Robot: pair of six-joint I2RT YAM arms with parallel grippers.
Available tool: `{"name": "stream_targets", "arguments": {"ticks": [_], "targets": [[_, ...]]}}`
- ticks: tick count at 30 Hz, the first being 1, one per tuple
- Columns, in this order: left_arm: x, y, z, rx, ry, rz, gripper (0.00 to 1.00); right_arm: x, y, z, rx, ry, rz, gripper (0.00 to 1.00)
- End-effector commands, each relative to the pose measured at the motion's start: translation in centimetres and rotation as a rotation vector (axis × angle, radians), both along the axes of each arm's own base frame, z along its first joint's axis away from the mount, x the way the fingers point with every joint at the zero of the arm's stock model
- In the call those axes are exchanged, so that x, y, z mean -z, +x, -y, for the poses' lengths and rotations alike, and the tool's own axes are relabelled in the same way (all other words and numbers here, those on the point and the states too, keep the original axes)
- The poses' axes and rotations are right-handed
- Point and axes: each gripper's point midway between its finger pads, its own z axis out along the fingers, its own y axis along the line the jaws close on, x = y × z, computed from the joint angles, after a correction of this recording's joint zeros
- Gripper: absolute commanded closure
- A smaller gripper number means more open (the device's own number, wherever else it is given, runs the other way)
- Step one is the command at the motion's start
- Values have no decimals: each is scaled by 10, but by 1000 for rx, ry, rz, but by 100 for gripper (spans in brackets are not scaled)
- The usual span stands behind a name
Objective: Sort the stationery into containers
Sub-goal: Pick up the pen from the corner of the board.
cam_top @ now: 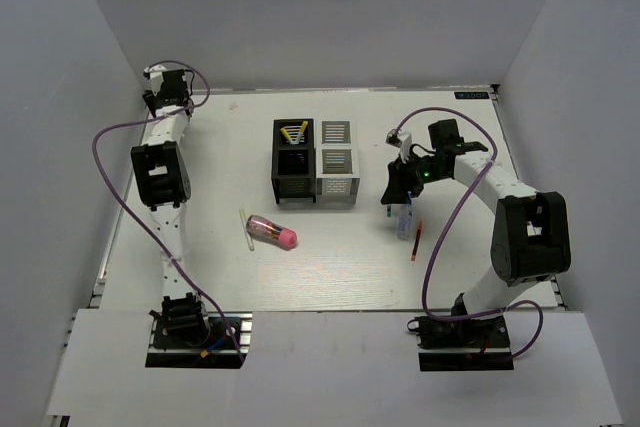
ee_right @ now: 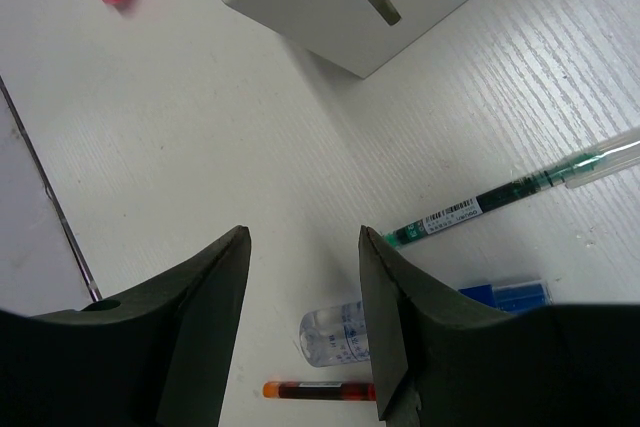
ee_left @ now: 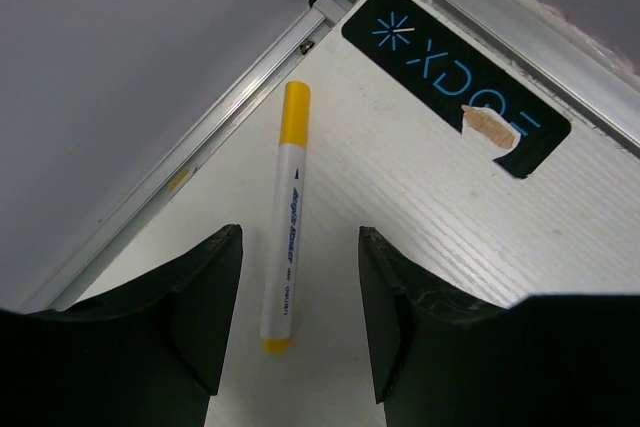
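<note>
Stationery is lying loose on the tabletop (cam_top: 340, 277) in the top view. A pink-and-clear cylinder (cam_top: 272, 233) and a white pen (cam_top: 245, 230) are resting in front of the black organizer (cam_top: 292, 179). A clear bottle (cam_top: 403, 223) and a red pen (cam_top: 416, 241) are sitting right of the silver organizer (cam_top: 337, 182). Yellow pens (cam_top: 293, 132) are leaning in the black organizer's rear cell.

In the left wrist view, a yellow-capped marker (ee_left: 283, 247) is lying near the tabletop's edge, its barrel print too small to read. A black sticker (ee_left: 455, 92) is showing a blue star and "XDOF", a tan patch covering part of the last letter. The left end effector (ee_left: 297, 297) is hanging partly open, one finger on either side of the marker, gripping nothing.

In the right wrist view, a green pen (ee_right: 500, 192) is carrying a barcode label. The right end effector (ee_right: 300, 327) is partly open and empty, with the blue-capped bottle and red pen showing between its fingers.
</note>
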Motion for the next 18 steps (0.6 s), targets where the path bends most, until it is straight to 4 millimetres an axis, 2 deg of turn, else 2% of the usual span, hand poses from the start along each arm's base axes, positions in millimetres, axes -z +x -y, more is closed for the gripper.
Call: {"name": "stream_targets", "arguments": {"ticks": [1, 5, 13, 14, 18], "targets": [[-2, 5, 4, 9, -31, 5, 40, -18, 9, -2, 5, 17, 46, 46], [4, 1, 5, -1, -44, 4, 40, -19, 12, -1, 9, 11, 55, 46], [-1, -4, 0, -7, -7, -9, 39, -18, 9, 0, 9, 14, 48, 46], [-1, -3, 6, 2, -6, -9, 39, -19, 11, 0, 9, 16, 53, 46], [1, -5, 4, 4, 10, -25, 37, -19, 12, 1, 11, 12, 57, 46]]}}
